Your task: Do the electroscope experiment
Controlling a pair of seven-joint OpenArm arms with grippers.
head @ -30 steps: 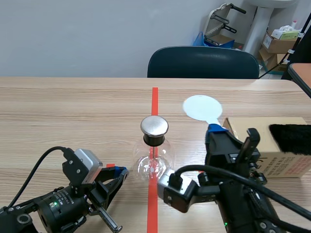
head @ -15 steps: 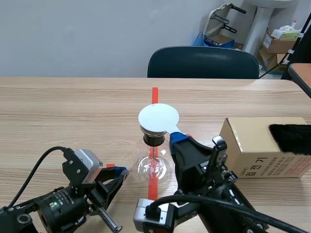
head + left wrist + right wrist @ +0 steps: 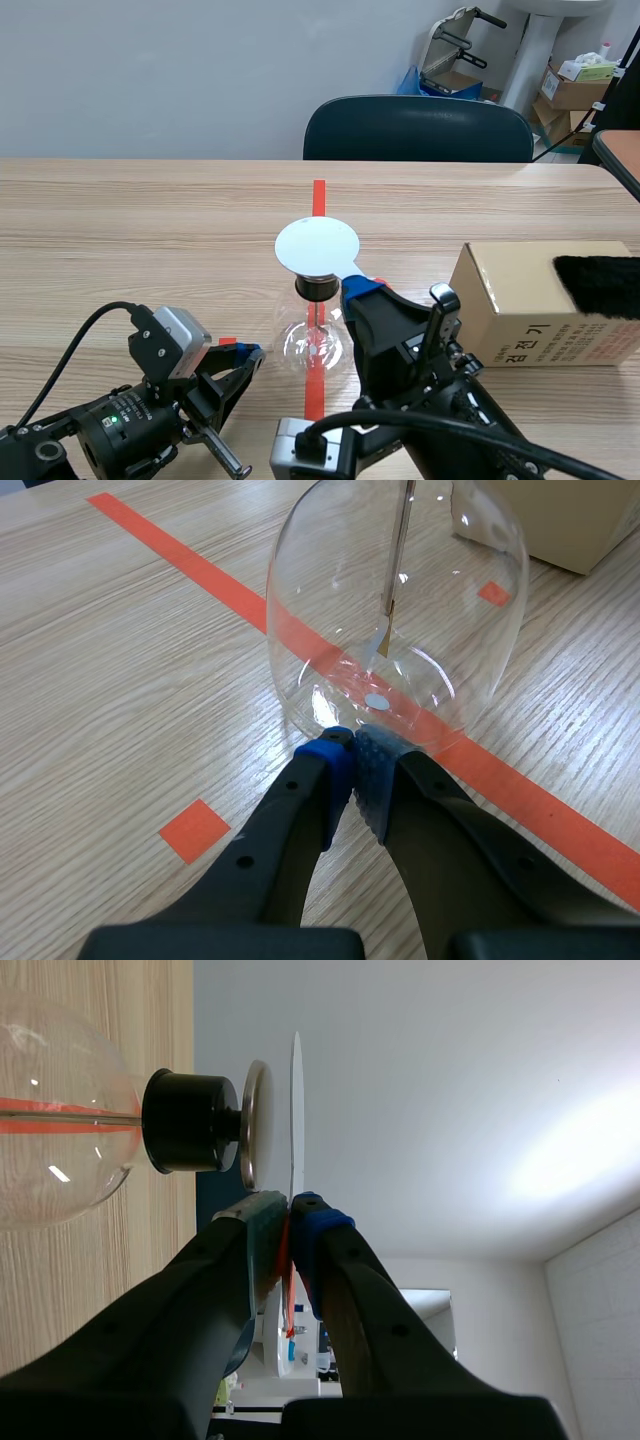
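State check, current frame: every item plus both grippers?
electroscope: upright, metal cap on.
white disc: level just over the cap, small gap visible.
right gripper: shut on white disc's handle.
left gripper: shut, empty, by electroscope's base.
cardboard box: closed, black fur on it.

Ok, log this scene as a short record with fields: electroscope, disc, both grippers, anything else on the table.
electroscope: glass flask with metal cap, upright on the red tape line
white disc: flat over the metal cap, a thin gap between them
right gripper: shut on the white disc's stem
left gripper: shut on nothing, tips at the glass flask's base
other: cardboard box with black fur on it, beside the glass flask
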